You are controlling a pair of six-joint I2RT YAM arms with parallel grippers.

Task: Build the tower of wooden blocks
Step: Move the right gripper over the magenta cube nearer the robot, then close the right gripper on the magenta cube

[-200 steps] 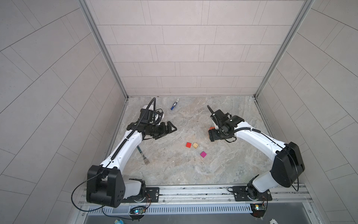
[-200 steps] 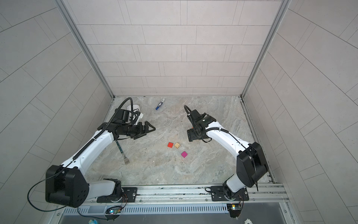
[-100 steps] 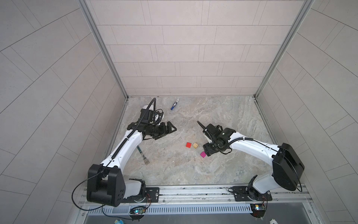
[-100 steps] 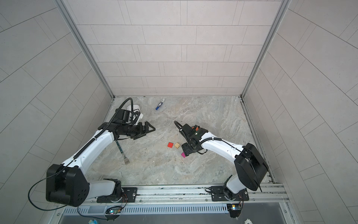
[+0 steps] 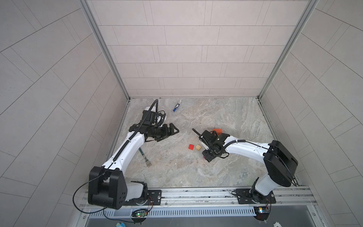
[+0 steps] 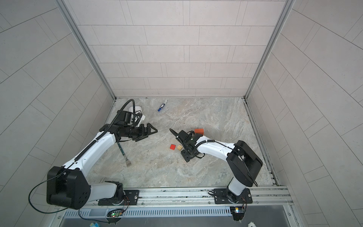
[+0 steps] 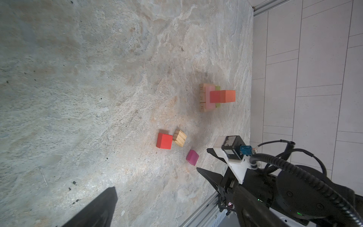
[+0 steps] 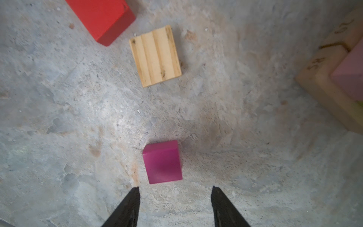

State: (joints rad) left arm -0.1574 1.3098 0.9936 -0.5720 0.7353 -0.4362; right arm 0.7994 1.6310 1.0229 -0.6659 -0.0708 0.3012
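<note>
The tower [image 7: 208, 98] has tan bars at the base, a pink and lime layer, and red and orange pieces on top; its orange top [image 5: 217, 130] [image 6: 199, 131] shows behind the right arm. Three loose wood blocks lie on the floor: a red cube [image 5: 191, 146] [image 8: 102, 17], a tan cube [image 5: 198, 147] [image 8: 155, 56] and a magenta cube [image 7: 192, 157] [image 8: 162, 161]. My right gripper [image 8: 174, 189] [image 5: 208, 157] is open and low over the floor. The magenta cube lies just past its tips, not between them. My left gripper [image 5: 169, 134] [image 6: 146, 135] hovers wide open and empty, far left of the blocks.
A blue-capped marker pen [image 5: 177, 105] lies near the back wall. A white timer [image 6: 135, 109] sits behind the left arm. A fork [image 5: 145, 157] lies by the left arm. Tiled walls close in three sides, and a metal rail [image 5: 196, 193] runs along the front.
My right gripper has moved from beside the tower toward the front and down to the magenta cube, its jaws narrowing. The left arm has not moved.
</note>
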